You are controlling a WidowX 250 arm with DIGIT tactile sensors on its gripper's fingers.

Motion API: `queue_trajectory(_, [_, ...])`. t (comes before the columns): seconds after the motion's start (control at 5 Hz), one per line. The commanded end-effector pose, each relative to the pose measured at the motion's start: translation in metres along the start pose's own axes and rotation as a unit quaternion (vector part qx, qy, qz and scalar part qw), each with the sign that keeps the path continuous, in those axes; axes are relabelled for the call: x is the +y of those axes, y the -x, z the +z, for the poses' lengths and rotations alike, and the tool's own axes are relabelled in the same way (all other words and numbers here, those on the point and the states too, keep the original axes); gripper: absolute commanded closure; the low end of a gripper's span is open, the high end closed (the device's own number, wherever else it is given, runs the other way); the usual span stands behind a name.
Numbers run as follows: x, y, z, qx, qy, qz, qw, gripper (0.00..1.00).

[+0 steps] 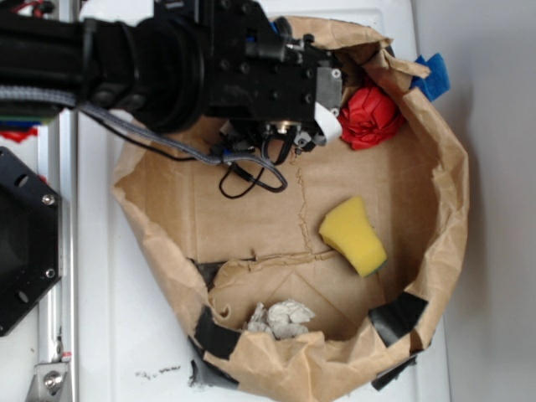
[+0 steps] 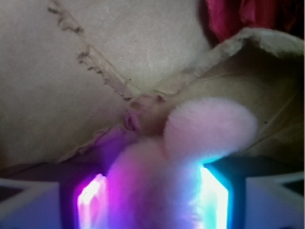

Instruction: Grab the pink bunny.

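Observation:
The pink bunny (image 2: 209,126) shows in the wrist view as pale pink fluffy plush. It fills the gap between my gripper's (image 2: 152,200) two glowing fingers (image 2: 93,200), with a rounded part sticking out ahead of them. The jaws press on it from both sides. In the exterior view my gripper (image 1: 322,113) is at the back of the brown paper tray (image 1: 452,193), and the arm hides the bunny.
A red wrinkly paper ball (image 1: 368,115) lies just right of the gripper and shows in the wrist view (image 2: 238,16). A yellow sponge wedge (image 1: 353,236) lies mid-right. A grey crumpled wad (image 1: 280,318) lies at the front. A blue item (image 1: 431,77) sits outside the rim.

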State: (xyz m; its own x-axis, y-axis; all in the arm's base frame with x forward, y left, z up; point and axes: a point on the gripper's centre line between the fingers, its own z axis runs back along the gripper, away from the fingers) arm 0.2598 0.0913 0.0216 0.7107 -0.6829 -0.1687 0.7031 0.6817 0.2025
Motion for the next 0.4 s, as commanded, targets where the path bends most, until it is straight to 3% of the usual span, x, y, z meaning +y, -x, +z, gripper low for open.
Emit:
queue_trajectory(0.0, [-0.001, 0.0, 0.011, -0.012, -0.001, 0.006, 1.0, 1.0])
queue_trajectory(0.2, [-0.01, -0.006, 0.042, -0.038, 0.019, 0.042, 0.998, 1.0])
